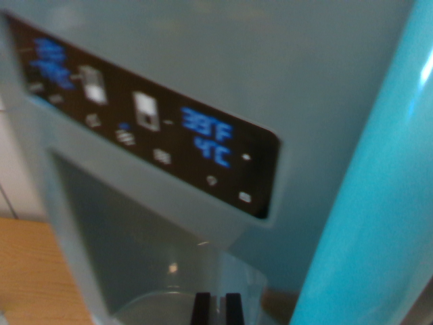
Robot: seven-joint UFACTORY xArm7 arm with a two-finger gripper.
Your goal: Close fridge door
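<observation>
Gripper (216, 308) at bottom edge of wrist view, two dark fingers nearly together w/ a thin gap, nothing pinched. Just behind: dispenser recess (128, 250), curved tray (152, 305) at its base, looks empty, blurry tho. Above, black control panel (149, 122) reads 39°F / 4°C. Fridge door (325, 81), pale teal, fills frame; brighter teal edge (379, 203) on wrist view's right. Wood surface (34, 271) bottom-left corner.
</observation>
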